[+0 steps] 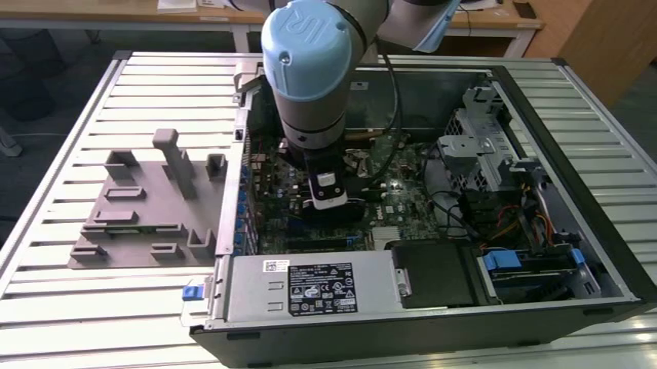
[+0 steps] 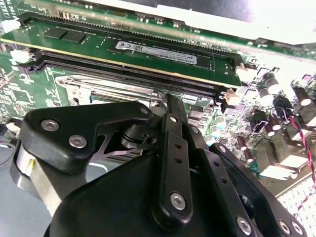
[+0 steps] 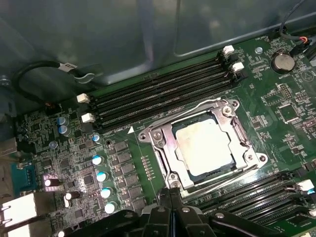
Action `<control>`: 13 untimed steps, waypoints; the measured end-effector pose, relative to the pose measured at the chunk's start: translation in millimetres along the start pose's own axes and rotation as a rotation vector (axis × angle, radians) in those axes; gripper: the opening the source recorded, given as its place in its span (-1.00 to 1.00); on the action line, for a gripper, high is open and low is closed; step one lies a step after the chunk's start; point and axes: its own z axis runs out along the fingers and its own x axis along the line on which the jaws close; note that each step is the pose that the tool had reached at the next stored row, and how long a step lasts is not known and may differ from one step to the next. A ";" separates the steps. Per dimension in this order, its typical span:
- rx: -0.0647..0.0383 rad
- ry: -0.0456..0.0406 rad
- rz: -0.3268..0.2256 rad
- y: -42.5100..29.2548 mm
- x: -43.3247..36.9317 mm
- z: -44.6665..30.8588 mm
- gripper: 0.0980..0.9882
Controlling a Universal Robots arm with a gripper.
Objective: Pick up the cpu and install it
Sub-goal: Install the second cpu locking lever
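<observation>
The cpu, a small square chip with a pale silver top, lies flat inside the metal-framed socket on the green motherboard in the first wrist view. My gripper hangs just off the socket's edge. Its black fingers are pressed together with nothing between them. In the second wrist view the gripper tapers to a closed tip above the socket's metal frame. In the exterior view the gripper reaches down into the open computer case over the motherboard.
A grey tray with upright holders sits on the slatted table at the exterior view's left. A RAM stick stands in its slot beside the socket. Black RAM slots, capacitors, the power supply and a drive cage crowd the case.
</observation>
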 end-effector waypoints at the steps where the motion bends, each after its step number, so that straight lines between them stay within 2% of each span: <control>1: 0.000 -0.0001 0.000 -0.1 0.0 0.4 -0.98; 13: 0.000 0.0000 0.000 2.1 1.2 2.6 -0.98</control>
